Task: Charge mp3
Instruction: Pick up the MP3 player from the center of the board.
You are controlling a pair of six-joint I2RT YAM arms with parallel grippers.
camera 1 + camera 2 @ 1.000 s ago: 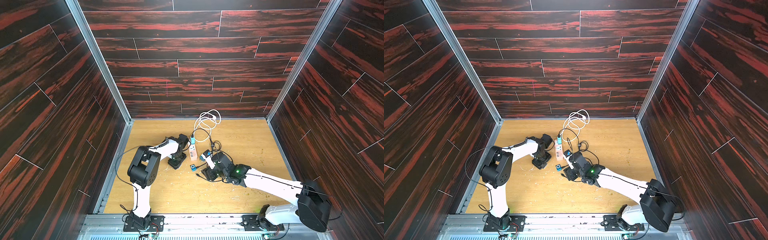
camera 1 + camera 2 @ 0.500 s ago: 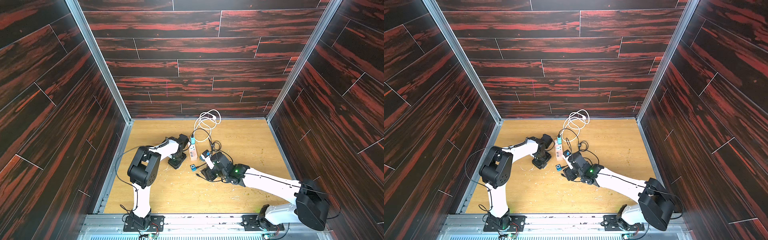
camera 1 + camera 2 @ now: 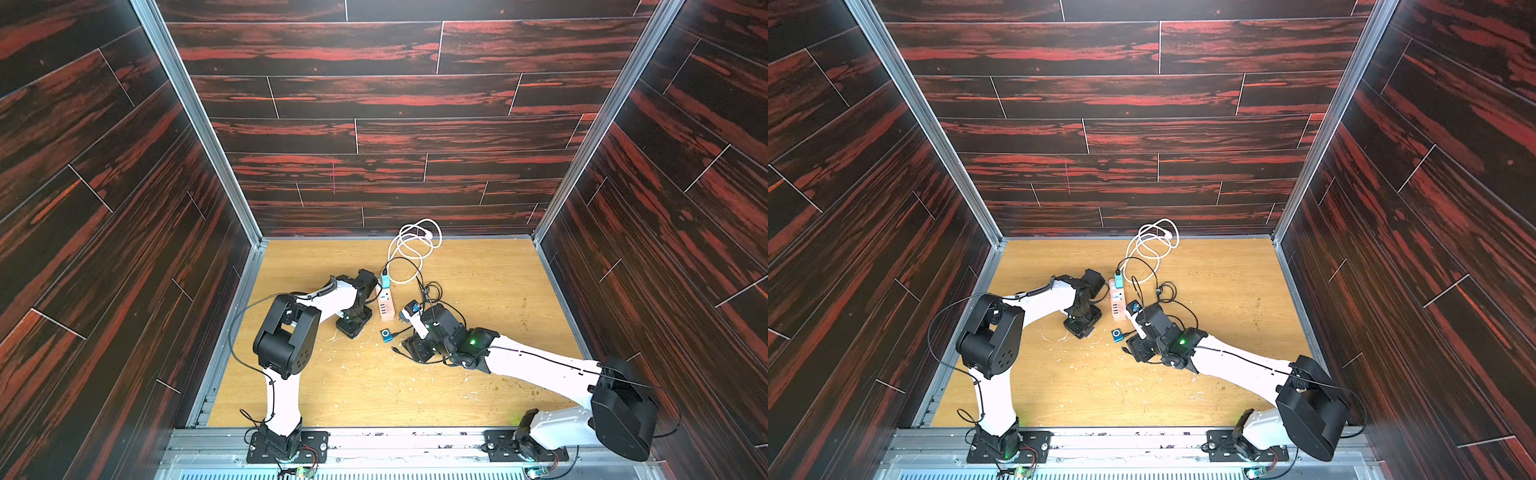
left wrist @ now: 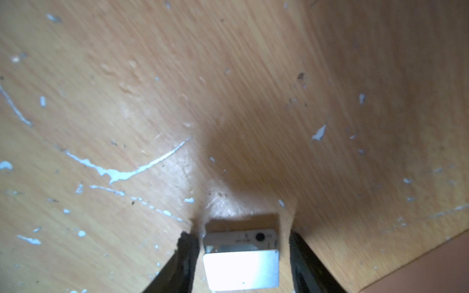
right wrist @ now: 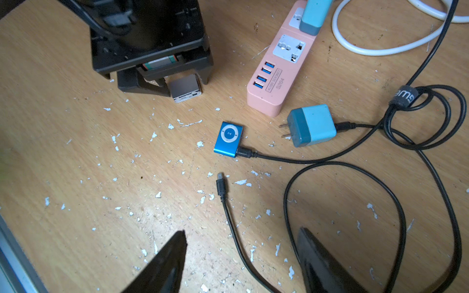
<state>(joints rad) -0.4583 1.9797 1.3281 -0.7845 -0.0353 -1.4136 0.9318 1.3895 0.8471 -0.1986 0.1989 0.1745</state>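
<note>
Two mp3 players. The blue mp3 player [image 5: 229,139] lies near the middle of the table [image 3: 478,270], just beside the near end of the one pink power strip [image 5: 276,83], with a black cable plugged into it. The silver mp3 player [image 4: 241,269] sits between the fingers of the left gripper [image 4: 239,234]; a sliver of wood shows on each side, so it is not clamped.

Two blue wall adapters: the plugged adapter [image 5: 313,15] in the strip and the loose adapter [image 5: 313,125] beside it. One free black plug [image 5: 221,184]. One white cable [image 3: 415,245] coils at the far edge.

The left arm is folded elbow-up, its gripper pointing down. The right arm stretches low from the near right corner, and the right gripper [image 5: 241,230] is spread wide and empty.

Both top views hide the silver player, and the tangled black cables cannot be traced.
</note>
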